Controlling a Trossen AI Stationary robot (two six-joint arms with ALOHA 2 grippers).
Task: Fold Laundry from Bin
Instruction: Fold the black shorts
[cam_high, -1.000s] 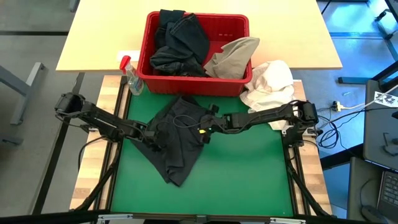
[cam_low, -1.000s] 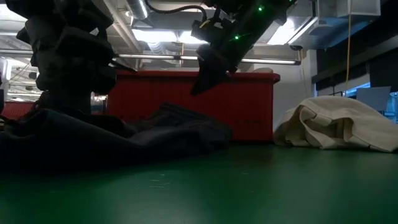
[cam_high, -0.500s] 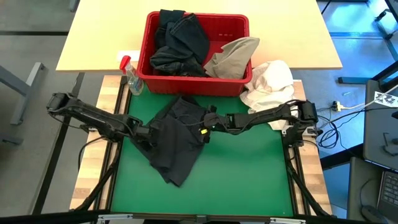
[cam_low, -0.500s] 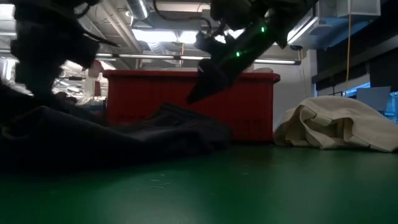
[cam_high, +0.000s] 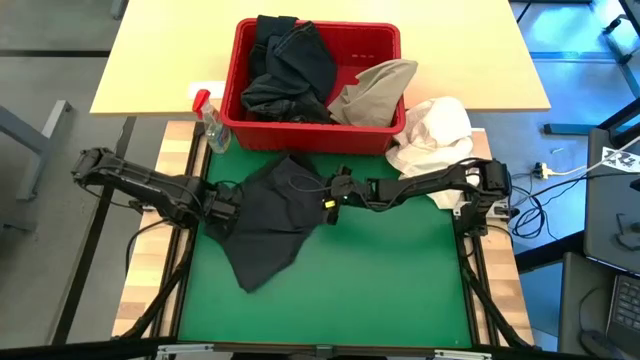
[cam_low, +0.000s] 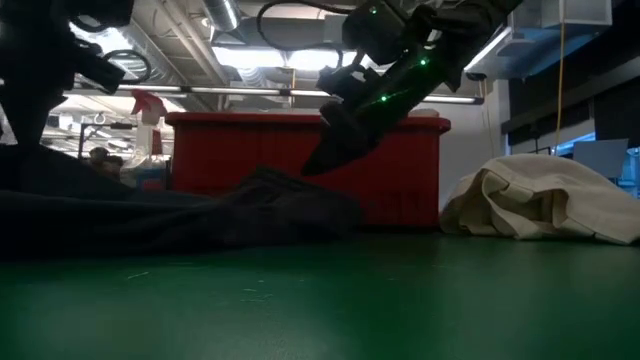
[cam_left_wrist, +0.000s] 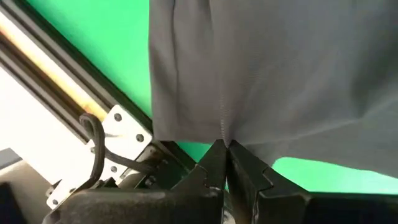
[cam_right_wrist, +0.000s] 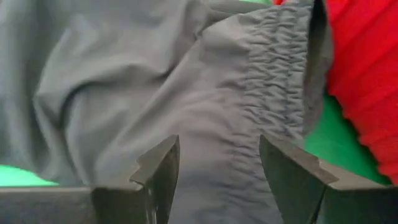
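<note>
A dark garment (cam_high: 265, 225) lies spread on the green mat (cam_high: 390, 280), below the red bin (cam_high: 318, 130). More dark laundry (cam_high: 290, 65) and a khaki piece (cam_high: 375, 90) fill the bin. At the mat's left edge my left gripper (cam_high: 222, 203) is shut on the garment's left edge. My right gripper (cam_high: 335, 190) hovers open over the garment's gathered elastic band (cam_right_wrist: 273, 74), slanting down; in the low view it (cam_low: 315, 165) hangs just above the cloth (cam_low: 260, 205) without touching it. My left gripper pinches the garment's left edge (cam_left_wrist: 224, 138) between its two shut fingers, coming from above and pointing steeply down. Creases fan out from the pinch, so the cloth is drawn taut there. That edge is raised; the rest of the garment lies on the mat.
A white cloth bundle (cam_high: 435, 130) lies at the mat's far right corner, also in the low view (cam_low: 545, 205). A small spray bottle with a red top (cam_high: 210, 125) stands left of the bin. The mat's near half is bare green.
My left gripper has gone toward the table's left edge and up, tipping to point downward, and has dragged the garment along: the garment's near tip and left side have slid left and its body has spread wider. My right gripper has sunk a little toward the garment.
</note>
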